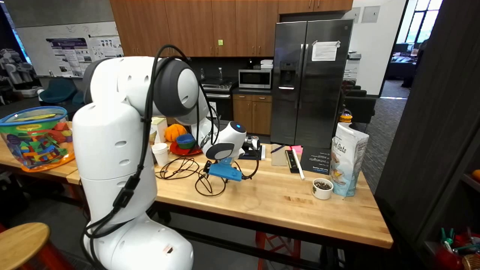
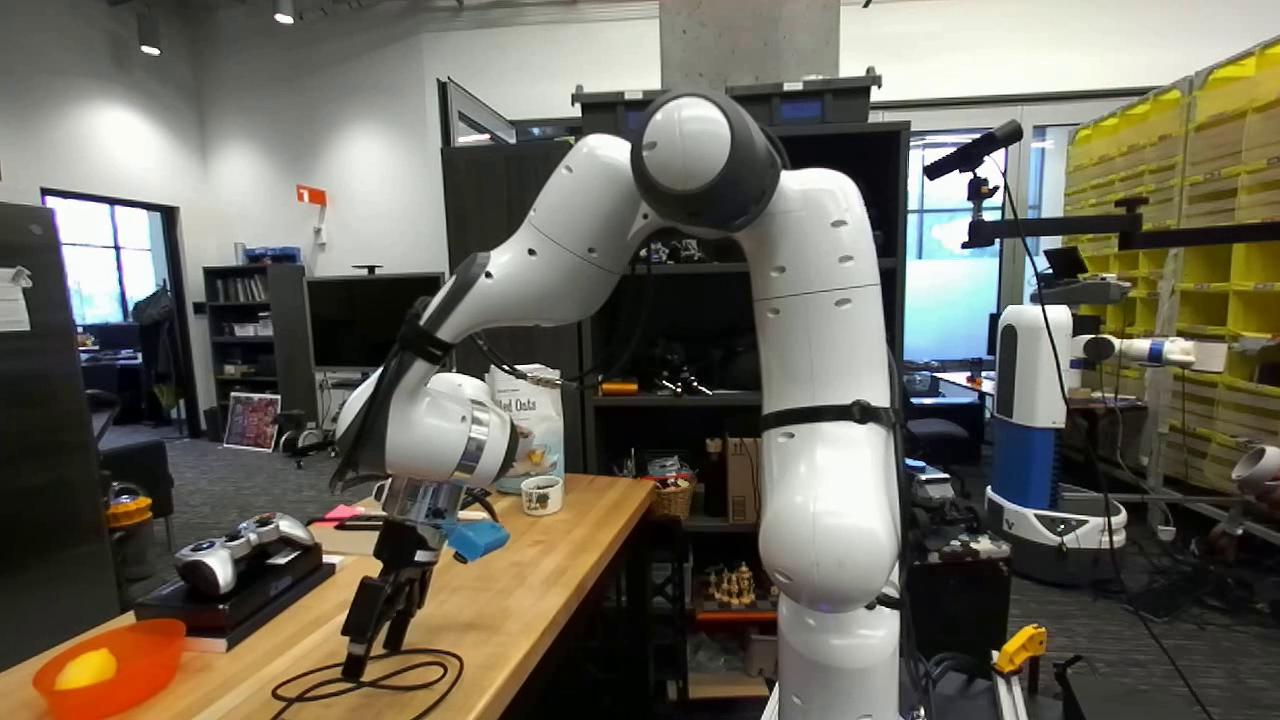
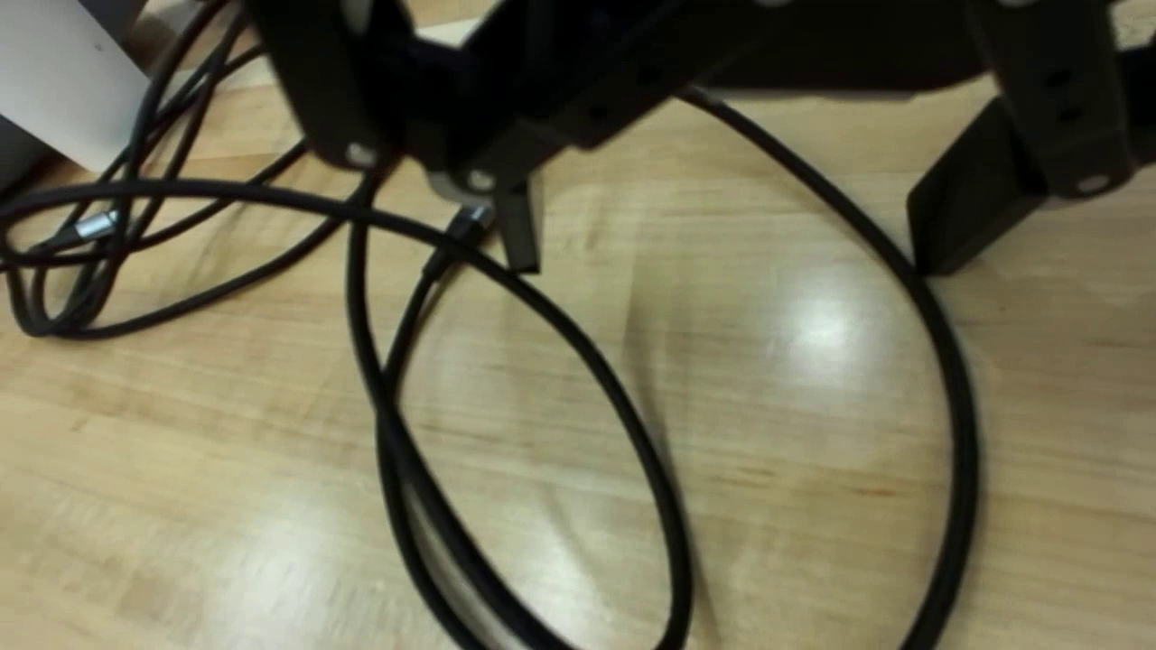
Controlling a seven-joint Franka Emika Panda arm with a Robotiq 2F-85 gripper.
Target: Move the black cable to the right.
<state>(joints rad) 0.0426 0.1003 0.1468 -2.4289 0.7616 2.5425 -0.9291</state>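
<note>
The black cable [image 1: 211,195] lies in loose loops on the wooden table. It also shows in the other views [image 2: 462,668] [image 3: 963,433]. My gripper [image 3: 728,266] is open, with its fingers wide apart and pointing down at the loops. In the wrist view one strand curves through the gap and passes at the right fingertip; another strand passes just under the left fingertip. I cannot tell whether either finger touches the cable. In an exterior view the gripper [image 2: 376,655] has its tips low over the coil. In an exterior view the blue bracket [image 1: 225,171] hides most of the fingers.
White cups [image 1: 160,153] and a red plate with bowls [image 1: 185,144] stand near the cable's left pile. An orange bowl [image 2: 150,655] and a controller [image 2: 245,548] on a black box lie nearby. A mug [image 1: 322,189] and an oats bag [image 1: 347,161] stand at the table's end.
</note>
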